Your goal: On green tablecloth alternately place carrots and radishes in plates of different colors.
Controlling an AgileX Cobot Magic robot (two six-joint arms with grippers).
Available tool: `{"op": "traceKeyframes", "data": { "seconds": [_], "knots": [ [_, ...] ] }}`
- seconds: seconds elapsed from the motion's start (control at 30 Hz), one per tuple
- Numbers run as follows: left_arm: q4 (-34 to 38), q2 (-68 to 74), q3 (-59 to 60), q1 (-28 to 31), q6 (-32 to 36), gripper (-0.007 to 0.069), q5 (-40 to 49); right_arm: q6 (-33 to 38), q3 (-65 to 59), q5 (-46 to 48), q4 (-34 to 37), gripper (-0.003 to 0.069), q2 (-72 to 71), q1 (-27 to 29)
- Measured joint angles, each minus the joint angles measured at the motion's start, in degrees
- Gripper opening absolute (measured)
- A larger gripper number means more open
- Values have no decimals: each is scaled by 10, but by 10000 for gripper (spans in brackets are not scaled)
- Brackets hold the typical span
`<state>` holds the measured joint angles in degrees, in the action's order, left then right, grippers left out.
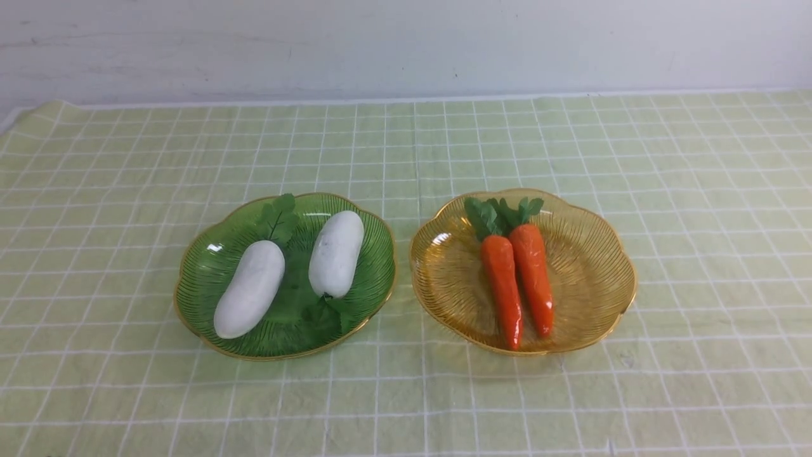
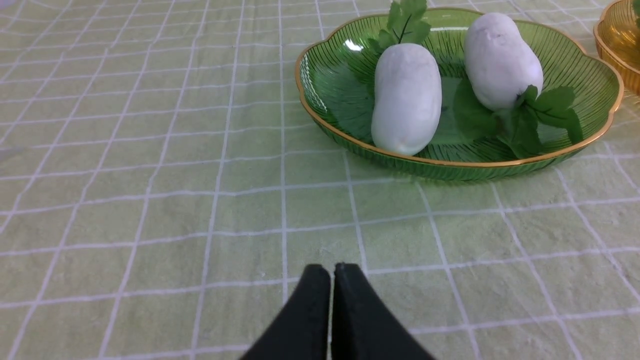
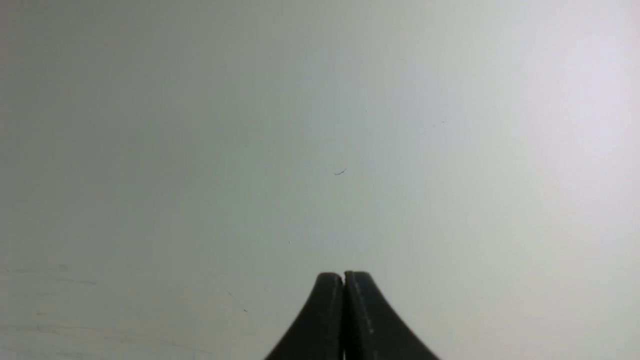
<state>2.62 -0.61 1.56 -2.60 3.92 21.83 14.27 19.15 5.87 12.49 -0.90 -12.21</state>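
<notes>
Two white radishes [image 1: 250, 289] [image 1: 336, 253] lie in the green plate [image 1: 203, 266] on the green tablecloth [image 1: 406, 152]. Two orange carrots [image 1: 502, 289] [image 1: 533, 276] lie side by side in the amber-yellow plate [image 1: 596, 266] to its right. Neither gripper shows in the front view. In the left wrist view my left gripper [image 2: 332, 267] is shut and empty above bare cloth [image 2: 150, 175], short of the green plate [image 2: 330, 85] with both radishes [image 2: 406, 97] [image 2: 501, 60]. My right gripper [image 3: 344, 275] is shut and empty, facing a blank pale wall.
A pale wall [image 1: 406, 44] runs behind the table's far edge. The amber plate's rim [image 2: 617, 45] shows at the edge of the left wrist view. The two plates sit close together, a narrow strip of cloth between them.
</notes>
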Motion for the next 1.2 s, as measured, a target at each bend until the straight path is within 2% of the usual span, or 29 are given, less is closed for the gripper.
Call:
{"op": "traceKeyframes", "data": {
  "seconds": [0.2, 0.33, 0.4, 0.57, 1.2],
  "knots": [
    [0, 0, 0, 0, 0, -8, 0, 45, -63, 31, -54, -15, 0, 58],
    [0, 0, 0, 0, 0, -8, 0, 49, -171, 63, -63, -15, 0, 112],
    [0, 0, 0, 0, 0, -8, 0, 47, -200, 85, -63, -15, 0, 121],
    [0, 0, 0, 0, 0, -8, 0, 29, -204, 162, -59, -15, 1, 126],
    [0, 0, 0, 0, 0, -8, 0, 28, -203, 170, -58, -15, 1, 126]
  ]
}}
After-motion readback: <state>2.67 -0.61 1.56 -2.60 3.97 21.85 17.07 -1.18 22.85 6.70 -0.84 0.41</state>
